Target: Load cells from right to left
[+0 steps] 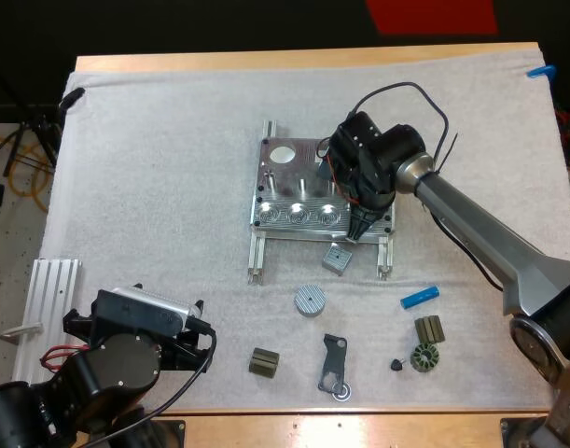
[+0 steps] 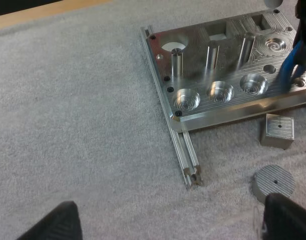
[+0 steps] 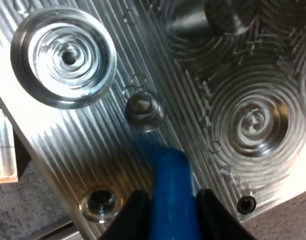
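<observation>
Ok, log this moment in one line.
right pincer shut on bright blue cylinder | tip over silver metal fixture | left pincer open, clear

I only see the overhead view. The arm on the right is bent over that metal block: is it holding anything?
Observer: Yes. The right end effector grips a blue cylinder, with a finger pressing on each side.
Operator: Is it in one of the holes?
Observer: No. Its tip is over the flat face of the fixture, beside a small hole between two round pockets.
Operator: And the other arm?
Observer: The left end effector is open, with nothing between its fingers.
</observation>
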### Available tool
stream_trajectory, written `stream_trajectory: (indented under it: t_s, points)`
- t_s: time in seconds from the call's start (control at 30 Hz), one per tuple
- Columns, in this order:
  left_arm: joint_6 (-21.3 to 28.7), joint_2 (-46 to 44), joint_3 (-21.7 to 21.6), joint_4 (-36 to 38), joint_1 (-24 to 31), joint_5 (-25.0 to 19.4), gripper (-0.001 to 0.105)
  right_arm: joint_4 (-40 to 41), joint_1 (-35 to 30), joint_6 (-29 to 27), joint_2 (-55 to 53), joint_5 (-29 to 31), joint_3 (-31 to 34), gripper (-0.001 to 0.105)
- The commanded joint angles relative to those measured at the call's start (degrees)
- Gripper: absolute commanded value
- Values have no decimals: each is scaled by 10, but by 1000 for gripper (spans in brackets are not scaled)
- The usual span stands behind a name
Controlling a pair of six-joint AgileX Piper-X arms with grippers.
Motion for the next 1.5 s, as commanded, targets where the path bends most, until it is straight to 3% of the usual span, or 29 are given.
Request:
stream_trajectory:
  t_s: [0.0, 0.6, 0.7, 0.77, 0.83, 1.47]
  points:
    - [-7, 0, 0, -7, 0, -2, 72, 26, -2, -4, 6, -10, 2, 0]
    - [-7, 0, 0, -7, 0, -2, 72, -11, -2, -4, 6, 17, 2, 1]
    - [-7, 0, 0, -7, 0, -2, 72, -13, -2, -4, 6, 17, 2, 17]
    - [-7, 0, 0, -7, 0, -2, 72, -13, -2, -4, 6, 17, 2, 36]
    - [-7, 0, 0, -7, 0, -2, 72, -14, -2, -4, 6, 18, 2, 45]
    - [-5, 0, 0, -7, 0, -3, 72, -72, -2, 26, -58, 19, 2, 46]
